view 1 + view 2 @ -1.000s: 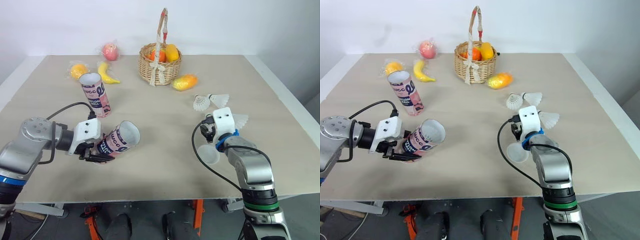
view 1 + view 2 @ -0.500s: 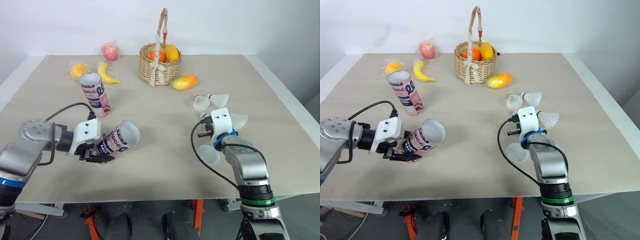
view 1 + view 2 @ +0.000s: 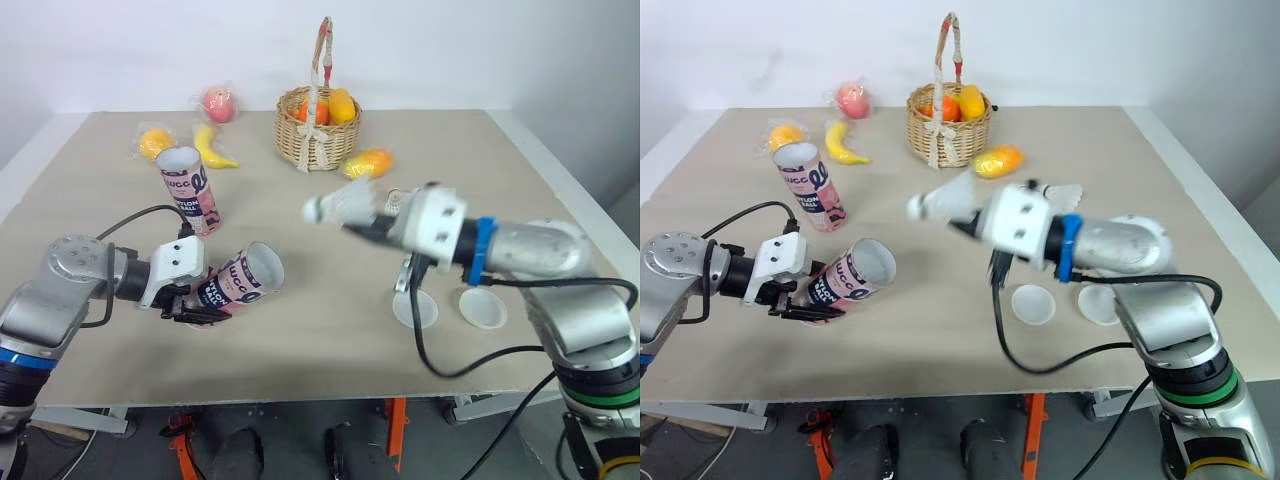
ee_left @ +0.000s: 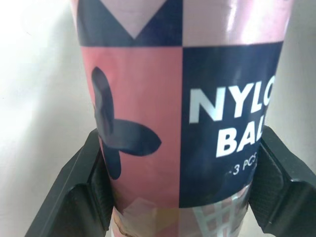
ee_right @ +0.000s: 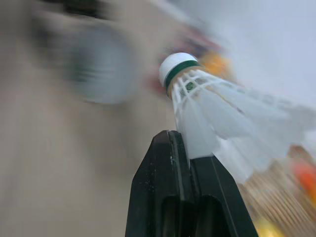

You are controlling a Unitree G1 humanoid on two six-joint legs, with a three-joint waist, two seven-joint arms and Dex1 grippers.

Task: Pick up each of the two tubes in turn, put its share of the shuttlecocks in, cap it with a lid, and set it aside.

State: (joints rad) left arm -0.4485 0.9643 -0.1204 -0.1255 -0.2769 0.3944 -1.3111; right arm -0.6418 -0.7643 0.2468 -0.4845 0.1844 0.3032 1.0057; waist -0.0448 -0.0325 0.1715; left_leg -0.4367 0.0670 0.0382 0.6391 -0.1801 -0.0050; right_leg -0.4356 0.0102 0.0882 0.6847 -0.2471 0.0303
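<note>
A pink tube (image 3: 238, 281) lies tilted with its open mouth toward the table's middle, and my left gripper (image 3: 196, 298) is shut on its lower body. In the left wrist view the black fingers (image 4: 81, 197) press both sides of the tube (image 4: 182, 113). A second pink tube (image 3: 190, 188) stands upright behind it. My right gripper (image 3: 362, 226) hangs above mid-table, shut on the skirt of a white shuttlecock (image 3: 338, 208), cork pointing toward the held tube. Its wrist view shows the shuttlecock (image 5: 207, 98) pinched between the closed fingers. Two white lids (image 3: 415, 308) (image 3: 483, 308) lie under the right arm.
A wicker basket (image 3: 318, 125) of fruit stands at the back centre, with a mango (image 3: 365, 162) beside it. A banana (image 3: 212, 148), an orange (image 3: 155, 140) and an apple (image 3: 220, 100) lie at the back left. Another shuttlecock (image 3: 1066, 193) shows behind the right arm.
My right gripper shut on a shuttlecock at the right, then lifted and swung it left toward the held tube, uncovering the right-hand lid. The left arm and its tube stayed put.
</note>
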